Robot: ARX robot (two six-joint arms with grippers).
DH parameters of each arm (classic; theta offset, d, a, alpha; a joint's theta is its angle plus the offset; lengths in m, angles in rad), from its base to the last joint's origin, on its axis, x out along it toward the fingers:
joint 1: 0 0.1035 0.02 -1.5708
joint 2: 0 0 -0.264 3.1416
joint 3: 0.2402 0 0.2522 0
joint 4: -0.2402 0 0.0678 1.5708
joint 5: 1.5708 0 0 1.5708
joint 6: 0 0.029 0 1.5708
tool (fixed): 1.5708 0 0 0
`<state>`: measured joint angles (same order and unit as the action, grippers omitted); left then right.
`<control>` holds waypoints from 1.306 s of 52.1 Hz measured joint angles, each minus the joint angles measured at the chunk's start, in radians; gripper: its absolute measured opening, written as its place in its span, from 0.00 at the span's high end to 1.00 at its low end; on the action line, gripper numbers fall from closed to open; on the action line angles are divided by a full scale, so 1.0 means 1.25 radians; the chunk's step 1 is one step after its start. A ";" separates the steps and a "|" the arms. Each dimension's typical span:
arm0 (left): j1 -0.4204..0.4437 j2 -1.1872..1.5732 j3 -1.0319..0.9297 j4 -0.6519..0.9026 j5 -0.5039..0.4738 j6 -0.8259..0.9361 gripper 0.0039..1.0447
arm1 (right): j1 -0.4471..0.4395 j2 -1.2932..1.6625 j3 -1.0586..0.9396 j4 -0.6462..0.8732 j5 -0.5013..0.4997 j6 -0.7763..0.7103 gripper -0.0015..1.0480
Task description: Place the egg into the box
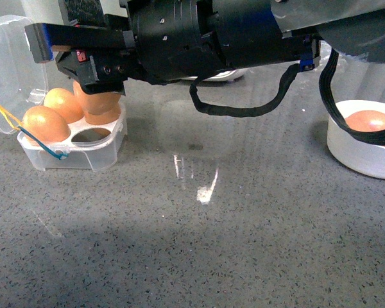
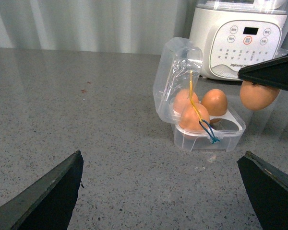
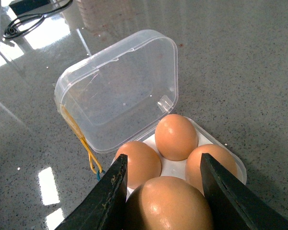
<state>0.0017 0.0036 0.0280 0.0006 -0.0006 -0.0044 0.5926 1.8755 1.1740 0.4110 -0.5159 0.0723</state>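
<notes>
Front view: my right gripper [image 1: 97, 83] pinches egg [image 1: 97, 101] between both fingers, upper left of frame, just above box [image 1: 77, 157]. Lid [image 3: 120, 86] stands open. Three other eggs [image 3: 176, 136] sit in tray; empty cell [image 1: 90, 134] at lower right of box. Left wrist view shows held egg clear of box. My left gripper [image 2: 162, 154] spread wide, holding nothing. White bowl [image 1: 359, 160] at right edge holds another egg [image 1: 371, 120].
</notes>
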 joint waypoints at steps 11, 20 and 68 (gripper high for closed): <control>0.000 0.000 0.000 0.000 0.000 0.000 0.06 | 0.007 0.024 0.033 -0.023 0.009 -0.017 0.62; 0.000 0.000 0.000 0.000 0.000 0.000 0.06 | 0.016 0.043 0.069 -0.052 0.017 -0.036 0.62; 0.000 0.000 0.000 0.000 0.000 0.000 0.06 | -0.016 -0.030 0.011 0.002 0.150 0.049 0.07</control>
<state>0.0017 0.0036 0.0280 0.0006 -0.0006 -0.0044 0.5720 1.8378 1.1877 0.4133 -0.3286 0.1333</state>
